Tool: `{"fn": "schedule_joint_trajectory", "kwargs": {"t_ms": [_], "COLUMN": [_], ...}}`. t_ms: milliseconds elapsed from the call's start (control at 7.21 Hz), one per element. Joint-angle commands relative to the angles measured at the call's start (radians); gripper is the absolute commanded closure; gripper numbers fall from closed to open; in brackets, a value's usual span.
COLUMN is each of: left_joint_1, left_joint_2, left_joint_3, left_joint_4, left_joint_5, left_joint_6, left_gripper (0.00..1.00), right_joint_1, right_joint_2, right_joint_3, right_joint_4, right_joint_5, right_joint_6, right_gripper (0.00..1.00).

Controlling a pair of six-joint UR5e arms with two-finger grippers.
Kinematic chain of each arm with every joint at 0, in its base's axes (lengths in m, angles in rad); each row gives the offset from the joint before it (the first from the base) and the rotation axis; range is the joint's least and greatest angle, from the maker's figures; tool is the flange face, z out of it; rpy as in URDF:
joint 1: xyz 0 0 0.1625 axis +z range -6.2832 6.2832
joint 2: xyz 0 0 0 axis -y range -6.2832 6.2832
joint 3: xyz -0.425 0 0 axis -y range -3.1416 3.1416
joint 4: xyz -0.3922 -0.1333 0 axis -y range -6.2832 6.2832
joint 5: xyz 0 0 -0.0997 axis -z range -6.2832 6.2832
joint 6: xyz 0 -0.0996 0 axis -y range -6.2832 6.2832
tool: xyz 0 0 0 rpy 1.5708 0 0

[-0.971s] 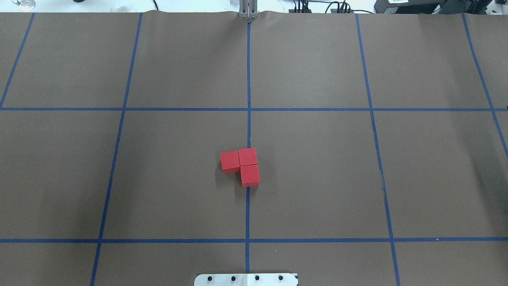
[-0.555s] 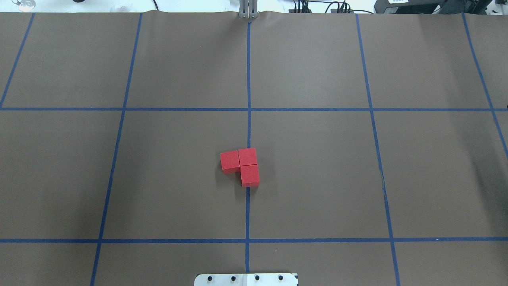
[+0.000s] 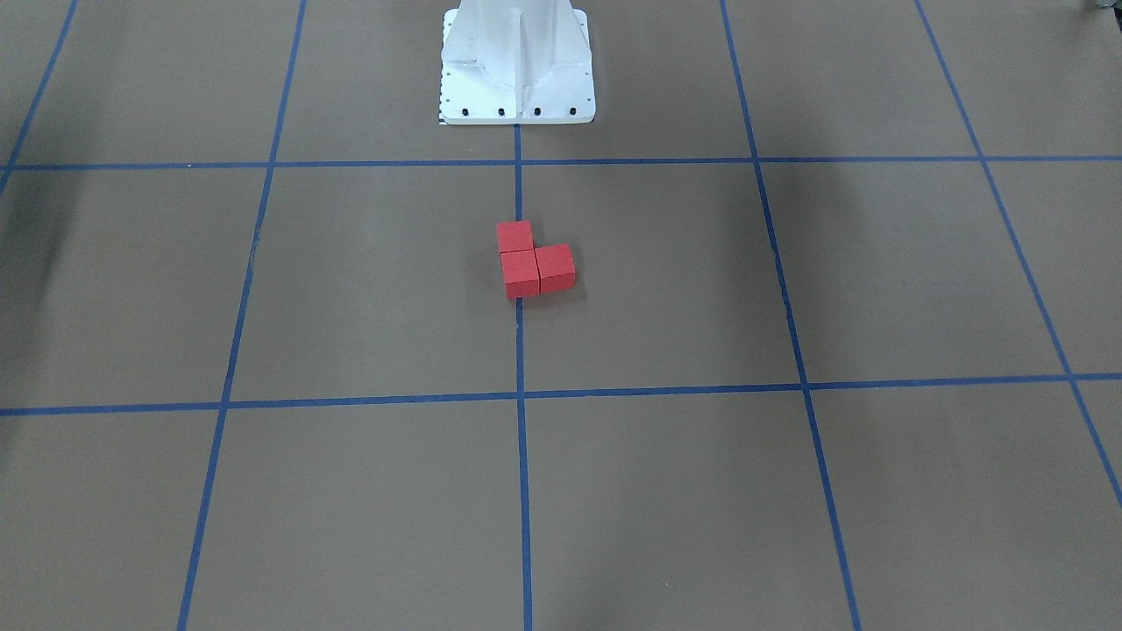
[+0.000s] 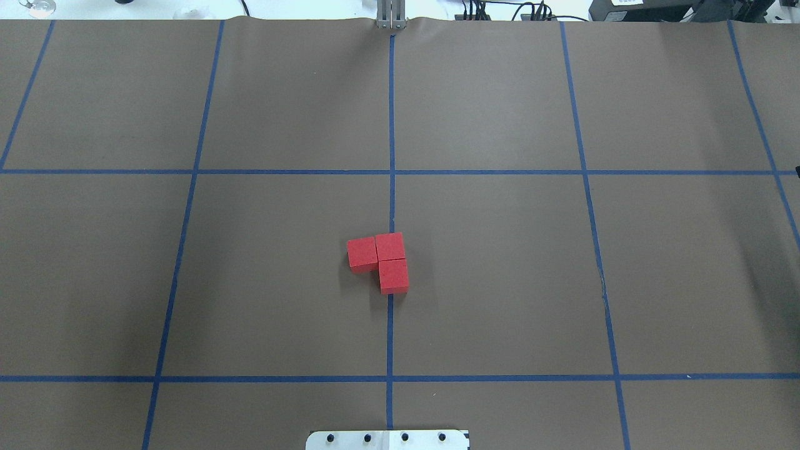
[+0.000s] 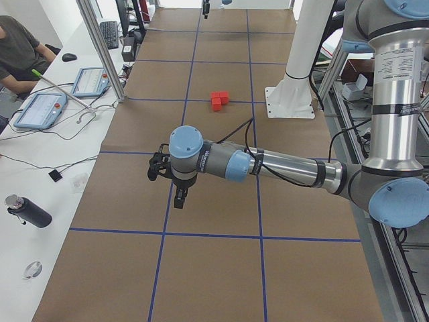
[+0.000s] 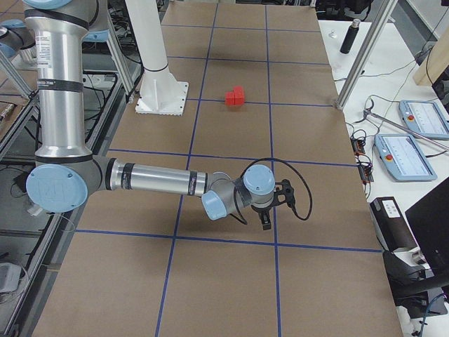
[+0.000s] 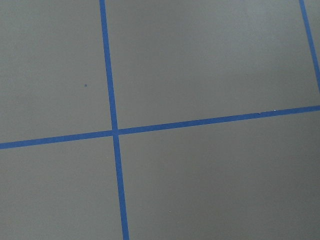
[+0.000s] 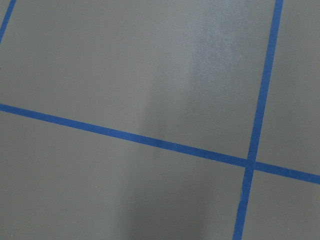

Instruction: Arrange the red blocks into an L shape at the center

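Three small matte red cubes lie together on the brown paper-covered worktop, a short way in front of the white metal pedestal of the robot. They form an L shape, with faces touching. The corner cube is the one farthest from the pedestal. The second cube touches its side that faces the pedestal. The third cube touches the corner cube on the robot's left. The corner cube and the second cube sit on the straight blue tape line that runs out from the middle of the pedestal; the third is just beside this line.

The left tool hangs over the worktop, pointing down, well apart from the pedestal toward the robot's left end. The right tool hangs in the same manner, well apart from the pedestal toward the robot's right end. Both are far from the red cubes and show only in the side views, so I cannot tell if either one is released or clenched. Each wrist camera shows only bare brown paper with a crossing of blue tape.
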Motion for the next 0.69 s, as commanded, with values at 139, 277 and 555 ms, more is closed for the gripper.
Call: {"fn": "schedule_joint_trajectory", "kwargs": {"t_ms": [139,277,555], "left_joint_1": [0.000,0.000,0.000], "left_joint_2": [-0.002,-0.002,-0.014], "left_joint_3": [0.001,0.003,0.000], "left_joint_4": [0.000,0.000,0.000], "left_joint_5": [-0.003,-0.003,-0.003], "left_joint_6": [-0.002,-0.002,-0.002], "left_gripper": [0.00,0.00,0.00], "right_joint_1": [-0.003,-0.003,-0.004], "right_joint_2": [-0.001,-0.001,0.000], "right_joint_3": [-0.002,-0.002,-0.002], "right_joint_4": [-0.001,-0.001,-0.001], "right_joint_5": [-0.001,0.003,0.006], "right_joint_6": [0.000,-0.002,-0.002], "right_gripper": [0.00,0.00,0.00]}}
